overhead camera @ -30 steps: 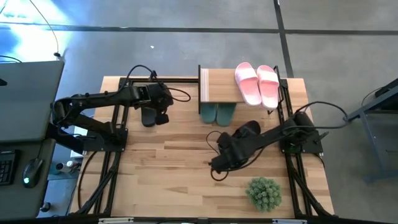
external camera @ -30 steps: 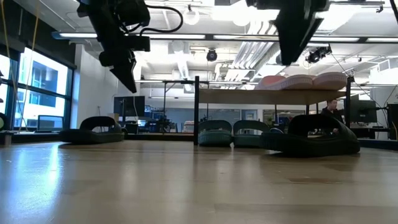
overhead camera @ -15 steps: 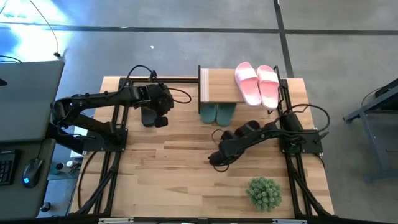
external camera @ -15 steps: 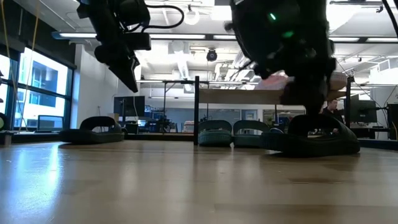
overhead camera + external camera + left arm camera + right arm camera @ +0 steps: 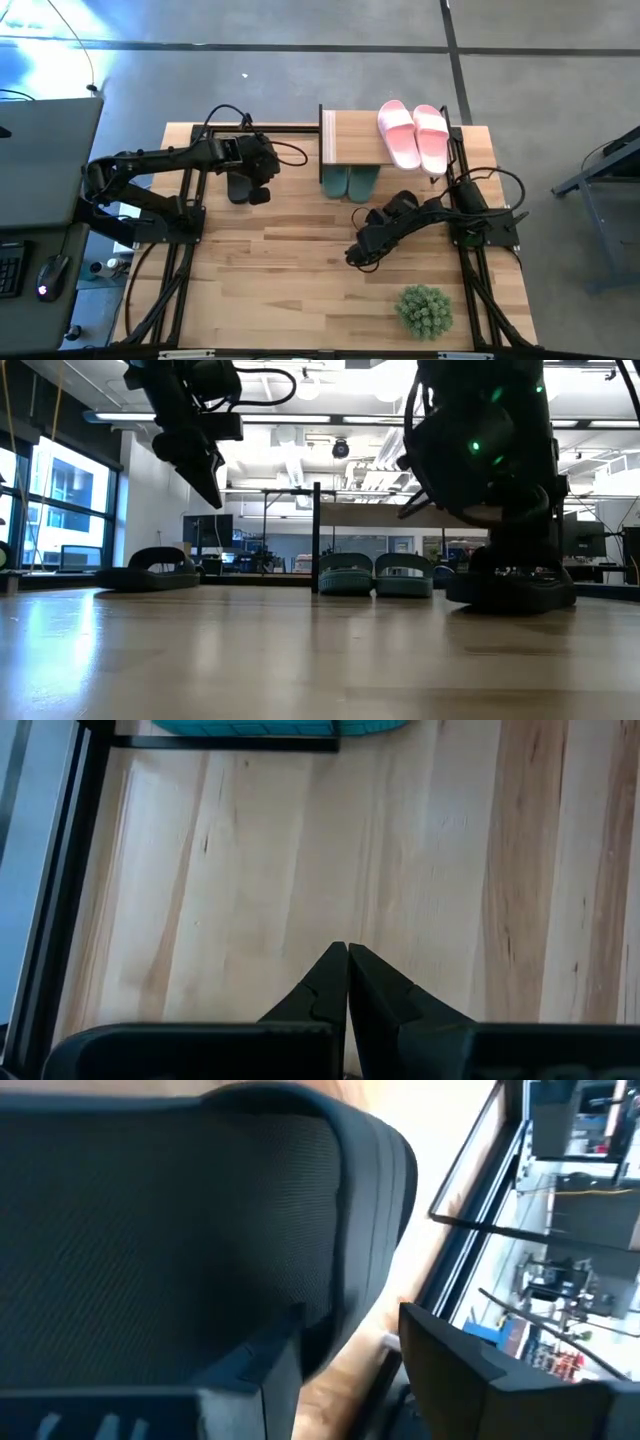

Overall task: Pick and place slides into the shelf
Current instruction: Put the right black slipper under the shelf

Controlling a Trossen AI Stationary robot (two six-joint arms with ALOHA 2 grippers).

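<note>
Wooden tabletop (image 5: 270, 290) from above: our right gripper (image 5: 400, 207) reaches low over a black slide (image 5: 405, 205) it mostly hides; the left gripper (image 5: 258, 190) hovers beside the other black slide (image 5: 238, 186). Pink slides (image 5: 413, 135) lie atop the shelf (image 5: 352, 140), green slides (image 5: 351, 184) beneath. Low view: we see the right arm masking that slide. Left wrist: fingertips (image 5: 340, 975) touch, empty. Right wrist: fingers (image 5: 440, 1355) straddle the strap (image 5: 180, 1230), apart.

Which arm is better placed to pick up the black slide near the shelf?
Right. The right gripper is down at the black slide, with its strap between the open fingers. The left gripper, shut, hangs above the other black slide.
</note>
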